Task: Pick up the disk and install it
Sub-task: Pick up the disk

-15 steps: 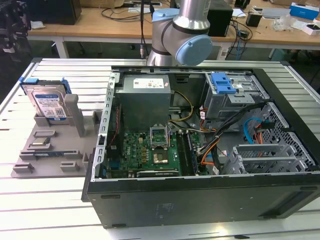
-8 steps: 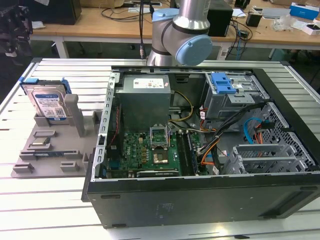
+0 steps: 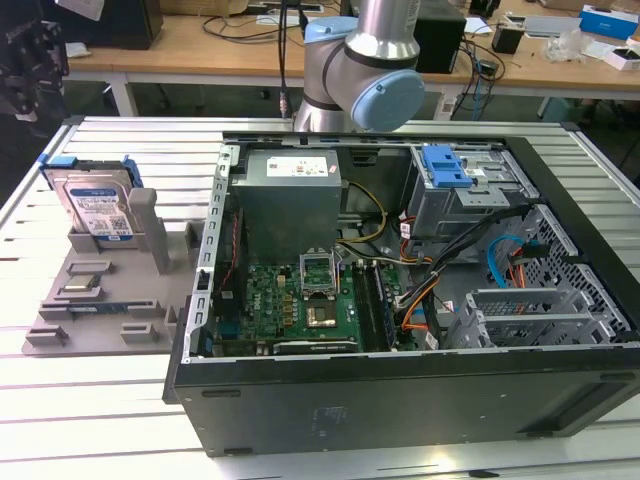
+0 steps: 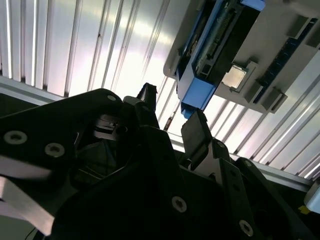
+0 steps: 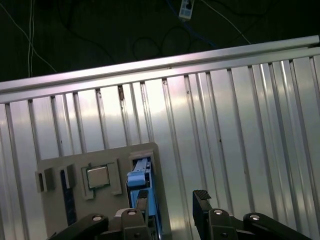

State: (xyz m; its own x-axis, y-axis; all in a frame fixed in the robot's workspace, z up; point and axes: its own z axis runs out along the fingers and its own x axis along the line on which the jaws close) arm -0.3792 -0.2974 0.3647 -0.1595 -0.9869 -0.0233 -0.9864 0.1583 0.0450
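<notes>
Disk (image 3: 95,203) stands tilted in a slot of the grey tray (image 3: 110,283), at the exterior view's left, well apart from the open case (image 3: 400,390). It is not yet lifted, so I count the pick as not done and the install as not begun.

In the first wrist view I see the gripper (image 5: 171,201) with its jaws wide and nothing between them. One finger (image 5: 141,199) overlaps the disk's blue frame, and the other hangs over bare table (image 5: 240,125). Whether that finger touches the frame I cannot tell. In the second wrist view the disk's blue end sits just beyond the gap between the fingertips.

I judge this as the approach. The grasp, the lift, the carry to the case and the seating are all left.
</notes>
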